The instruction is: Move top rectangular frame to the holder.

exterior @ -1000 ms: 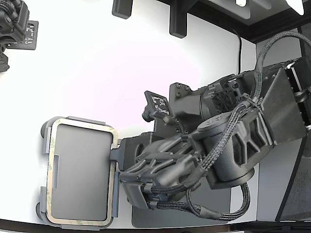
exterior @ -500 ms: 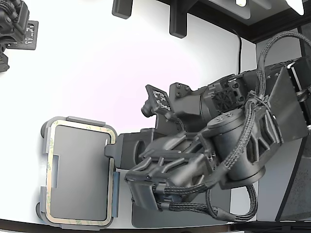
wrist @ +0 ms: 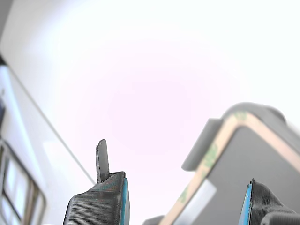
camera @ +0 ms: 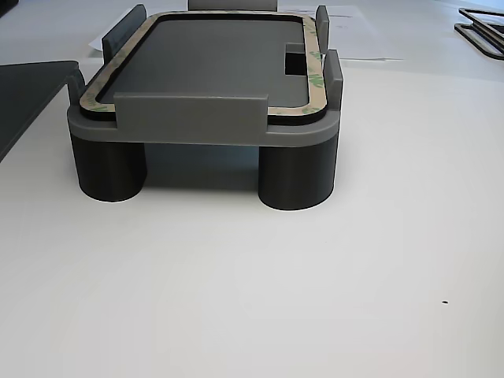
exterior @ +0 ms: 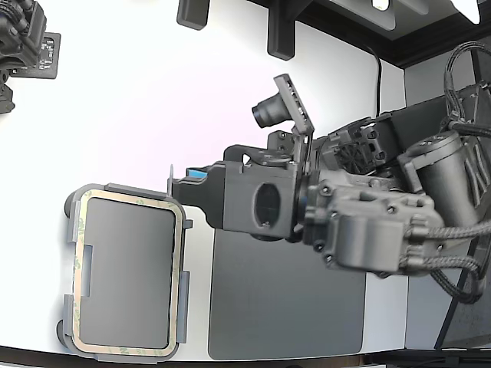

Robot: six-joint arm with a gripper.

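Note:
The beige-tan rectangular frame (exterior: pixel 80 268) with green marks lies flat inside the light grey holder (exterior: pixel 70 230) at the exterior view's lower left. It also shows in the other view (camera: pixel 313 75), seated between the raised tabs of the holder (camera: pixel 189 118). My gripper (exterior: pixel 182 188) hangs off the holder's upper right corner, apart from it, open and empty. In the wrist view the gripper (wrist: pixel 180 197) shows two blue-padded fingers spread apart, with a corner of the frame (wrist: pixel 220 140) and the holder (wrist: pixel 199 150) beyond them.
A dark grey flat mat (exterior: pixel 284 299) lies right of the holder in the exterior view, and at the left edge of the other view (camera: pixel 24 87). A second arm (exterior: pixel 23 38) sits at the top left. Black fixtures (exterior: pixel 280 31) stand at the table's far edge.
My gripper has drawn back from the holder's right edge, lifted and turned, uncovering the dark mat. The frame stays in the holder.

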